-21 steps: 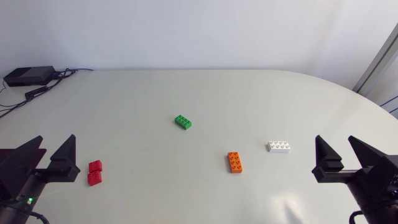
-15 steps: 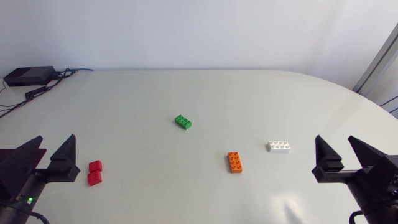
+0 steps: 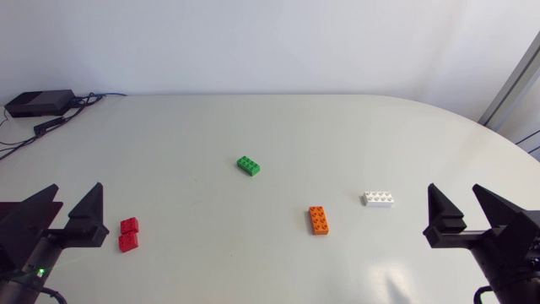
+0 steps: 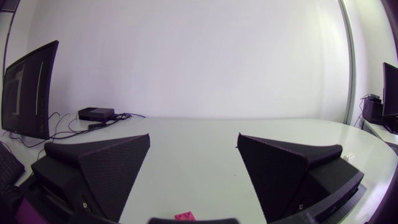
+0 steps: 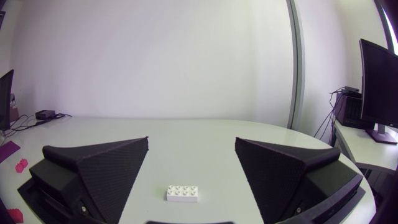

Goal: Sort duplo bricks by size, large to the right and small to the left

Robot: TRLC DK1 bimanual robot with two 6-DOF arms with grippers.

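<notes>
Table is wide and pale, w/ the bricks scattered over it. Both arms sit at the near corners. Left gripper has its fingers spread and nothing between them; right gripper is the same, wide apart and empty.

Bricks, big to small:
- **Orange brick**: a long one, right of centre, studs up. Long axis runs near-to-far w/ a slight lean.
- **White brick**: also long, near the orange on its right and apart from it. Long axis runs across the table. In the right wrist view it lies flat ahead of the open fingers, broadside on.
- **Green brick**: looks shorter, approx mid-table, long axis on a diagonal.
- **Two red bricks**: small squares, touching each other, just beside the left gripper.

Risks, as I judge them:
- Green is a long reach for either arm. Its diagonal lie means a gripper not turned to match would prob catch the corners and spin it instead of pinching it.
- Green's size class is hard to call from here; a wrong call puts it on the wrong side.
- Orange and white lie roughly at right angles, so one wrist angle won't suit both.
- The reds touch, so going for one likely shoves the other
</notes>
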